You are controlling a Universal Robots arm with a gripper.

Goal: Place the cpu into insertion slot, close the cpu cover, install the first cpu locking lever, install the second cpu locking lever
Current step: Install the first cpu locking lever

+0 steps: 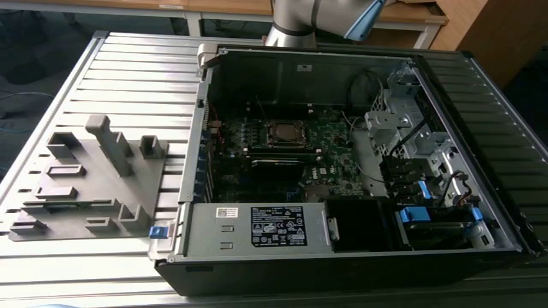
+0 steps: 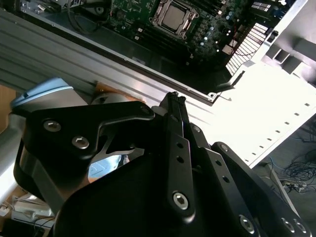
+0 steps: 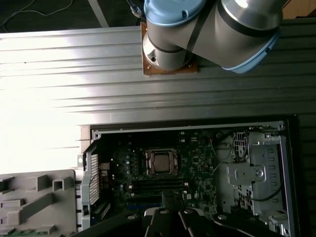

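Exterior view: the cpu (image 1: 284,133) sits in its socket near the middle of the frame, inside the open case (image 1: 283,77), with the cover (image 1: 267,133) lying flat around it. At lower centre the power supply (image 1: 214,234) carries a white label (image 1: 278,226), its print too small to read. In the second wrist view the gripper (image 2: 176,97) hangs well clear of the cpu, jaws closed together, holding nothing.

glare whitens the table (image 3: 39,123); case (image 1: 256,77) interior dim, perhaps soft.
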